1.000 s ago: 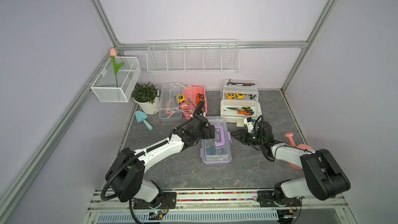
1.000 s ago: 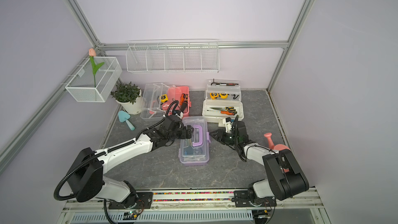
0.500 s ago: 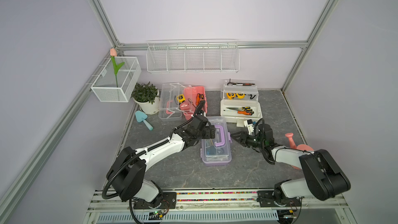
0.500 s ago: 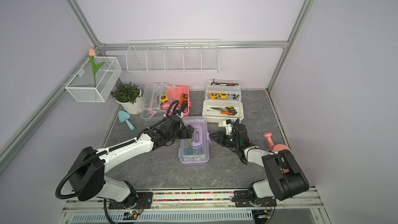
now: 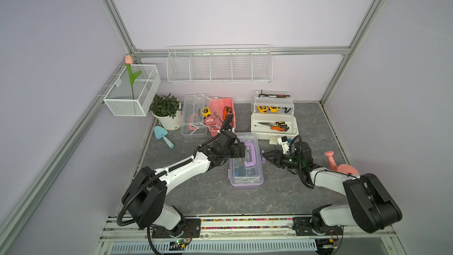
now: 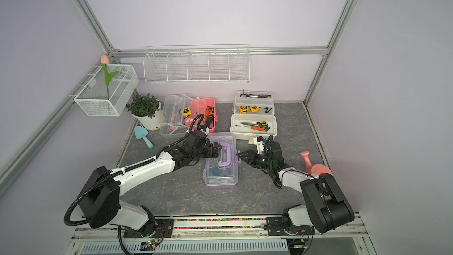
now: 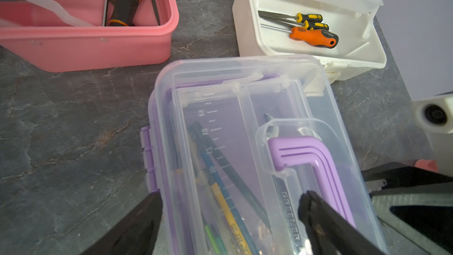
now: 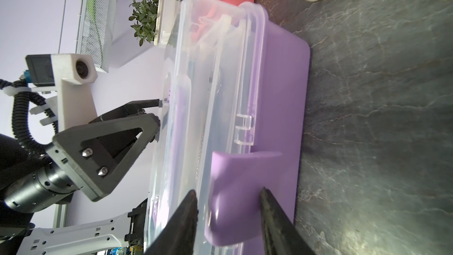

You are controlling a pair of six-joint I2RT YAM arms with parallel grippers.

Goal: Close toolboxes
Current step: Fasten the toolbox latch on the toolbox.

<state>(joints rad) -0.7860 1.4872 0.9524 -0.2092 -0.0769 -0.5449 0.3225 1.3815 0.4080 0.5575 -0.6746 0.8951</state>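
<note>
The purple toolbox (image 5: 246, 168) (image 6: 221, 165) lies in the middle of the table with its clear lid (image 7: 245, 82) down and its handle folded flat. My left gripper (image 5: 239, 152) (image 7: 231, 197) is open over the lid; one finger hangs outside the hinge side, the other rests by the handle (image 7: 306, 150). My right gripper (image 5: 266, 156) (image 8: 228, 191) is open at the opposite side, its jaws straddling the purple latch (image 8: 235, 192), which flares outward. The pink toolbox (image 5: 221, 105) (image 7: 85, 45) and the white toolbox (image 5: 269, 135) (image 7: 247, 33) stand open behind, tools inside.
A potted plant (image 5: 166, 109) and a blue trowel (image 5: 163, 136) sit at the back left. A pink watering can (image 5: 340, 166) stands by my right arm. White wire baskets (image 5: 219, 65) (image 5: 132, 91) hang on the walls above the table.
Very little differs. My right gripper has shifted slightly along the purple toolbox's latch side; my left gripper stays over the lid.
</note>
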